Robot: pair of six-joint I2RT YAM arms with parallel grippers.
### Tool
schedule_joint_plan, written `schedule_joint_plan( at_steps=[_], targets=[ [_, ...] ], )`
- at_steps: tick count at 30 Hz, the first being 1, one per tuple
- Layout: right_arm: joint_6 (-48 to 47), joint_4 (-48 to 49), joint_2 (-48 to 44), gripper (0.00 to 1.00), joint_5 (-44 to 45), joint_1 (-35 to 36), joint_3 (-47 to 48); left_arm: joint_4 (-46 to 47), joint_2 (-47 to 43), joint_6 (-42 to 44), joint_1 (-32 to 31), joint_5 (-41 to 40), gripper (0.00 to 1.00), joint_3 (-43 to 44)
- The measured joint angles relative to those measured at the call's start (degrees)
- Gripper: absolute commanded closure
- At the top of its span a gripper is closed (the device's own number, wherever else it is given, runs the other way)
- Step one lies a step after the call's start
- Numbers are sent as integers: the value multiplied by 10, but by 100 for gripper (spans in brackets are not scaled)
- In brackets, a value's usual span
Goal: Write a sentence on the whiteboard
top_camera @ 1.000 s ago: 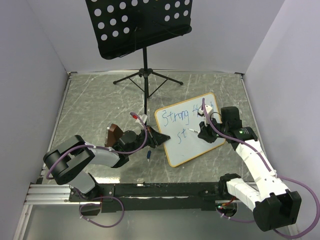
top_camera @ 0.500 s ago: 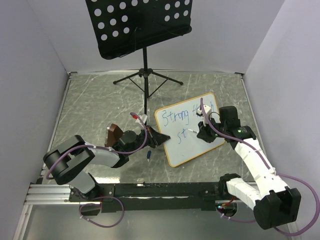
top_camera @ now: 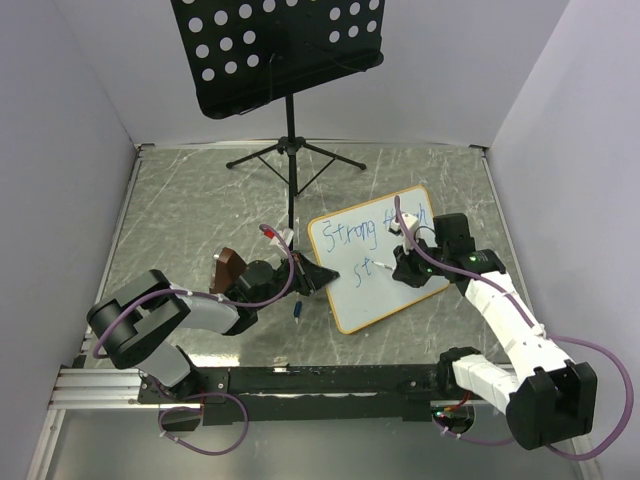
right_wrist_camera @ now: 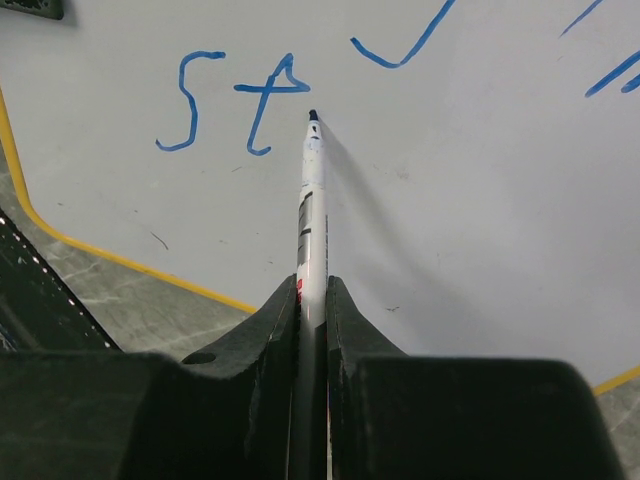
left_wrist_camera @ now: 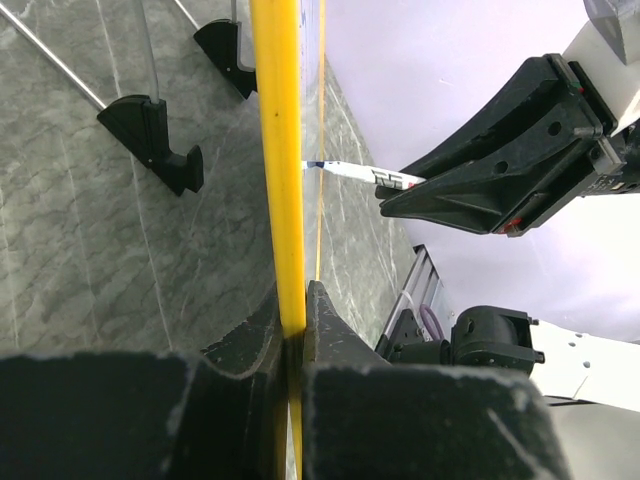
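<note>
The small white rectangular whiteboard with a thin tan-orange frame (top_camera: pixel 365 300) sits right of centre in the overhead view. The left gripper (left_wrist_camera: pixel 292 310) is clamped on its frame edge. The right gripper (right_wrist_camera: pixel 312 290) pinches a white marker pen (right_wrist_camera: pixel 312 190), whose tip is at the board just right of "St" in the blue handwritten sentence (right_wrist_camera: pixel 230 100).

Bare table (top_camera: pixel 400 340) lies in front of the whiteboard (top_camera: pixel 355 295); the music stand (top_camera: pixel 290 150) blocks behind it, the left gripper (left_wrist_camera: pixel 293 305) clamps its left edge, the right gripper (right_wrist_camera: pixel 312 292) and marker (right_wrist_camera: pixel 312 190) overhang its right half.
</note>
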Motion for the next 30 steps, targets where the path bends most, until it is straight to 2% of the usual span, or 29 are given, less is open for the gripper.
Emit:
schedule_joint_plan(
  at_steps=[20,30],
  targets=[
    [-50,-46,-12,100,-1,3,-4,5,0,-1,0,3,99,0],
    [-35,-46,-8,100,2,3,-2,4,0,-1,0,3,99,0]
  ],
)
